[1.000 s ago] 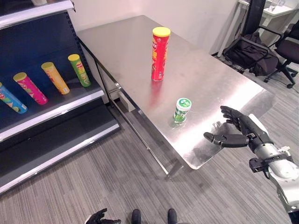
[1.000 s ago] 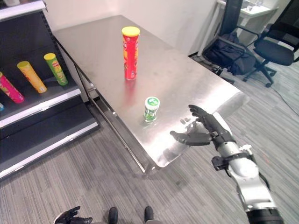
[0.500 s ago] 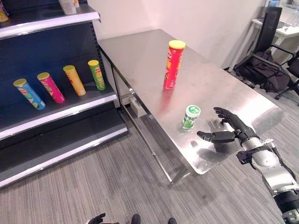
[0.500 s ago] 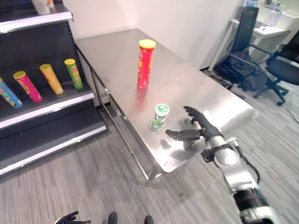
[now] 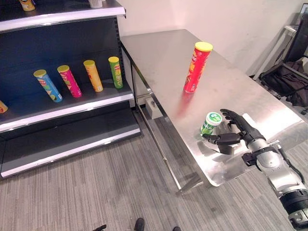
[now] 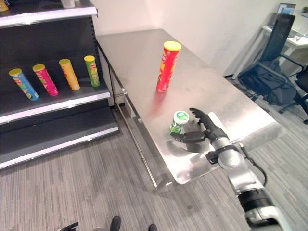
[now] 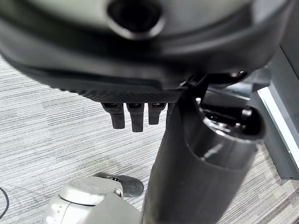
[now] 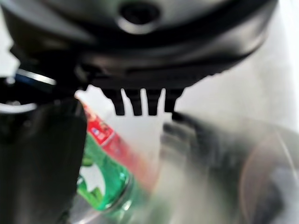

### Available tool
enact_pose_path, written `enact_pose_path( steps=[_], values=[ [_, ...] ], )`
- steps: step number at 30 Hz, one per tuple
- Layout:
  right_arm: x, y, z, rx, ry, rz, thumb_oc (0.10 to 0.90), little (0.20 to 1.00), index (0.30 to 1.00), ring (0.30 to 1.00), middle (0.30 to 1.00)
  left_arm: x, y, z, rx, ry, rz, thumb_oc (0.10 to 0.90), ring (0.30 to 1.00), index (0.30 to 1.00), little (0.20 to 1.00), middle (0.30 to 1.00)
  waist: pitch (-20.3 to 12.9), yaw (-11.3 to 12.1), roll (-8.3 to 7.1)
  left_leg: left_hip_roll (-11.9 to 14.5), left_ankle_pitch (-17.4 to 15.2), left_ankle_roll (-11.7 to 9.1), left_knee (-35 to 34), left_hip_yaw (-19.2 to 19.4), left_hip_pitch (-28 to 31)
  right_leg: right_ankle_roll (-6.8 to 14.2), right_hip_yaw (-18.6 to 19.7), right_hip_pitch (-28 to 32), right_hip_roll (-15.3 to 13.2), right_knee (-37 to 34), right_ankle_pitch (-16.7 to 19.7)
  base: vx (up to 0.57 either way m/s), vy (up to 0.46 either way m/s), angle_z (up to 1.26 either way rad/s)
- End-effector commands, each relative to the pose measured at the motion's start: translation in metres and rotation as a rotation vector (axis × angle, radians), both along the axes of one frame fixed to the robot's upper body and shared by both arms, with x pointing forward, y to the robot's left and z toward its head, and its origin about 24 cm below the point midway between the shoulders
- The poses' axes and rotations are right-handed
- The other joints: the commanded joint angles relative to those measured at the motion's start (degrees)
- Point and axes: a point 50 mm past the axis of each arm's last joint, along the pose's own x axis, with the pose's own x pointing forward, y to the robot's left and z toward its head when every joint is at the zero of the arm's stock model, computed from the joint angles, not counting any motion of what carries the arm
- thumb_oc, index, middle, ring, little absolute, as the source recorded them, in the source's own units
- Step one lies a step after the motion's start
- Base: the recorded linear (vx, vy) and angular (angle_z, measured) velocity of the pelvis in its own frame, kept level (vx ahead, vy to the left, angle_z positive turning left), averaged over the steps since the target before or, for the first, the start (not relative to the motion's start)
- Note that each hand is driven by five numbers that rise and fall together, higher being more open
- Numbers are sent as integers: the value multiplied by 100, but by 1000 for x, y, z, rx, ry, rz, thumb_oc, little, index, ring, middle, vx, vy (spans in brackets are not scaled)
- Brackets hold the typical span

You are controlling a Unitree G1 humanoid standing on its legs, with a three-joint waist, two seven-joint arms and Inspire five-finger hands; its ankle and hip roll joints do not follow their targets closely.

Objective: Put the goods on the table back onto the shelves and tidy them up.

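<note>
Reaching stage: right hand (image 5: 237, 134), fingers spread wide, just beside short green white-lidded can (image 5: 210, 123) on steel table (image 5: 159, 53). Next: closing round it.

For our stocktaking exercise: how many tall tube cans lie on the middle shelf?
4 fully seen on the middle shelf: blue can, pink can, orange can, green can. Another item shows at the frame's edge.
</note>
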Motion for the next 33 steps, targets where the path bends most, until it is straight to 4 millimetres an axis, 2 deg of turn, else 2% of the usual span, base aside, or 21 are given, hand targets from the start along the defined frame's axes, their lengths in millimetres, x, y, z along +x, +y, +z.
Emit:
enact_pose_path(
  steps=[1,8,13,15,17,19,20,22,23,25,27,28,29,30,31,32,33],
  values=[
    [28,18,49,-4,-193,50,400,300,300,300,300,14,17,7,54,-46,-3,800,900,900,900,900,-175,244,-145,254,-530,-278,56,303,140,388,124,55,-293,40,-166,0,0,0],
    [31,21,51,38,-222,37,400,300,300,300,300,13,17,7,54,-43,5,800,900,900,900,900,-178,271,-146,253,-543,-274,56,307,134,392,110,52,-293,40,-174,0,0,0],
    [22,18,71,18,-321,34,400,300,300,300,300,11,17,6,62,-31,11,800,900,900,900,900,-184,253,-177,278,-577,-289,56,317,156,391,75,58,-286,40,-195,10,-14,2],
    [15,20,84,17,-387,56,400,300,300,300,300,14,18,7,66,-41,11,800,900,900,900,900,-182,207,-169,298,-597,-297,56,334,180,384,89,67,-272,40,-204,32,-50,4],
    [-1,26,111,-3,-506,118,400,300,300,300,300,21,19,10,67,-72,15,800,900,900,900,900,-180,140,-154,343,-611,-312,56,342,207,362,135,46,-220,40,-226,42,-78,3],
    [-11,29,126,-22,-566,153,400,300,300,300,300,25,19,12,63,-93,14,800,900,900,900,900,-183,122,-151,378,-617,-326,56,352,212,345,160,35,-179,40,-245,45,-102,5],
    [-25,31,143,-51,-649,186,400,300,300,300,300,31,20,15,60,-123,1,800,900,900,900,900,-172,78,-150,454,-607,-359,56,344,219,317,196,11,-103,40,-278,59,-160,1],
    [-39,33,164,-96,-756,204,400,300,300,300,300,38,23,19,57,-164,-12,800,900,900,900,900,-127,33,-143,593,-546,-400,57,311,211,255,238,-40,30,40,-330,39,-165,8],
    [-40,32,164,-96,-756,203,400,300,300,300,300,39,23,20,57,-164,-12,800,900,900,900,900,-125,35,-142,595,-546,-402,57,307,211,253,235,-38,33,40,-331,-32,-112,5],
    [-47,36,178,-93,-836,219,400,300,300,300,300,48,22,23,52,-205,-17,800,900,900,900,900,19,40,-158,535,-567,-408,389,210,-32,189,208,-47,50,40,-348,-68,-64,2],
    [-51,36,185,-96,-881,212,400,300,300,300,300,56,19,27,36,-248,9,800,900,900,900,900,122,-20,-217,521,-622,-506,930,165,-539,185,97,-83,-20,40,-367,-66,22,36],
    [-52,34,187,-100,-888,202,400,300,300,300,300,59,17,28,27,-264,11,800,900,900,900,900,135,-41,-212,643,-544,-535,853,206,-608,210,69,-82,-48,40,-376,19,195,61],
    [-55,33,189,-95,-903,194,400,300,300,300,300,63,13,28,16,-279,3,800,900,900,900,900,97,-63,-184,950,-282,-598,503,211,-651,291,44,-105,-127,40,-371,117,339,54],
    [-59,27,190,-110,-918,163,400,300,300,300,300,68,12,30,20,-289,-20,800,900,900,900,900,58,-132,-225,1264,-172,-672,65,388,-911,376,8,-134,-290,40,-484,115,291,27],
    [-59,27,190,-111,-918,162,400,300,300,300,300,68,12,30,20,-289,-21,800,900,900,900,900,52,-131,-226,1264,-172,-672,66,388,-918,375,7,-140,-290,40,-484,75,249,37],
    [-61,24,191,-122,-924,143,400,300,300,300,300,71,12,31,26,-298,-30,800,900,900,900,900,66,-177,-232,1389,-155,-703,56,562,-1125,422,-23,-99,-377,40,-542,150,338,43],
    [-65,18,191,-146,-929,103,400,300,300,300,300,72,10,31,25,-299,-51,800,900,900,900,900,-62,-181,-108,1433,-112,-789,56,653,-1187,519,-37,-54,-469,40,-595,213,446,42]
  ],
)
